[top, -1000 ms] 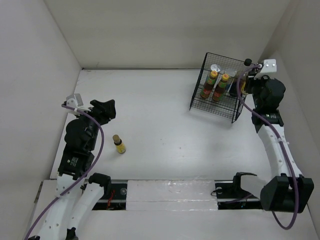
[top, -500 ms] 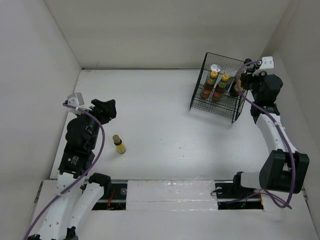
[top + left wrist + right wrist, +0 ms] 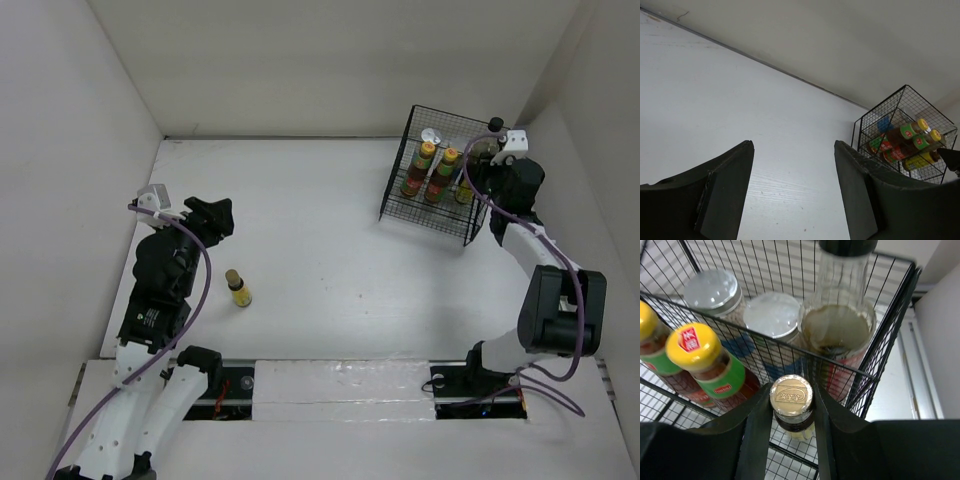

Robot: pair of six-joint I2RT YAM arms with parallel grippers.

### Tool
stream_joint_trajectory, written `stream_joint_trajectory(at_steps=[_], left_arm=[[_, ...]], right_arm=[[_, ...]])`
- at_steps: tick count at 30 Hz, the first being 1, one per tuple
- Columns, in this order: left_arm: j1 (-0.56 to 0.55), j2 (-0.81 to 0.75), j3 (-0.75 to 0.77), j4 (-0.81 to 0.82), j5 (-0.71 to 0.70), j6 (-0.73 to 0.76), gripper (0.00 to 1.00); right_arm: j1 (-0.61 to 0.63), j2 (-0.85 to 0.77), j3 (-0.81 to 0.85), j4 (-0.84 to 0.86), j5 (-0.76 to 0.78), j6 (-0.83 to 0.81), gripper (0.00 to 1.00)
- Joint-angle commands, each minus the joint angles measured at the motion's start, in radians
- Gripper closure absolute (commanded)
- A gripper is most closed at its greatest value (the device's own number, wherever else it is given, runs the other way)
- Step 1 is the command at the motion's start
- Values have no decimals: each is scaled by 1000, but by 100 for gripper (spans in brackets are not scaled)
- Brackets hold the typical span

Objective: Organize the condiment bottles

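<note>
a: landmark first?

b: black wire basket [image 3: 432, 205], at the far right of the white table [image 3: 320, 230].

a: contents of the basket?

b: item one, two red sauce bottles [image 3: 707, 365] with yellow caps and green collars, side by side along the basket's left part. item two, two white shakers [image 3: 771, 315] with silver lids, behind the sauces toward the basket's back wall. item three, one dark bottle [image 3: 837, 322] with a black cap, in the basket's back right part, just beside the second shaker.

a: right arm?

b: right gripper [image 3: 791, 409] is at the basket's front right corner, its two fingers pressed on either side of the held yellow bottle [image 3: 791, 396], a tiny one with a gold cap. the bottle is upright, just in front of the dark bottle and seemingly within the wires. i cannot tell whether its base rests on the basket floor.

a: anything outside the basket?

b: one entry, the loose yellow bottle [image 3: 238, 289], tiny, brown cap, upright on the table, well apart from the basket, far to its left and nearer the arm bases.

a: left arm?

b: left gripper [image 3: 792, 190] is far left of the basket, fingers spread apart with only bare table between them. it is near the loose yellow bottle but not touching it.
</note>
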Motion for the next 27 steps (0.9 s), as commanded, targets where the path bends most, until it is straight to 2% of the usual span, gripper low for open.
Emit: stream_joint_trajectory(at_steps=[1,11,15,17,20,23,27], left_arm=[[5,1,19,44,14,12,39],[5,1,19,44,5,12,39],[5,1,19,44,5,12,39],[5,1,19,44,5,12,39],[5,-9,19,44,5,12,39],[5,-9,19,44,5,12,39],[5,1,19,44,5,12,39]], right_arm=[[2,-3,15,145,-10,21,86],[2,51,6,109,10,21,76],[12,51,6,91,36,21,63],[12,41,15,79,36,21,53],[12,23,24,63,36,21,48],[12,-26,24,53,36,21,35],[24,-139,24,13,26,2,26]])
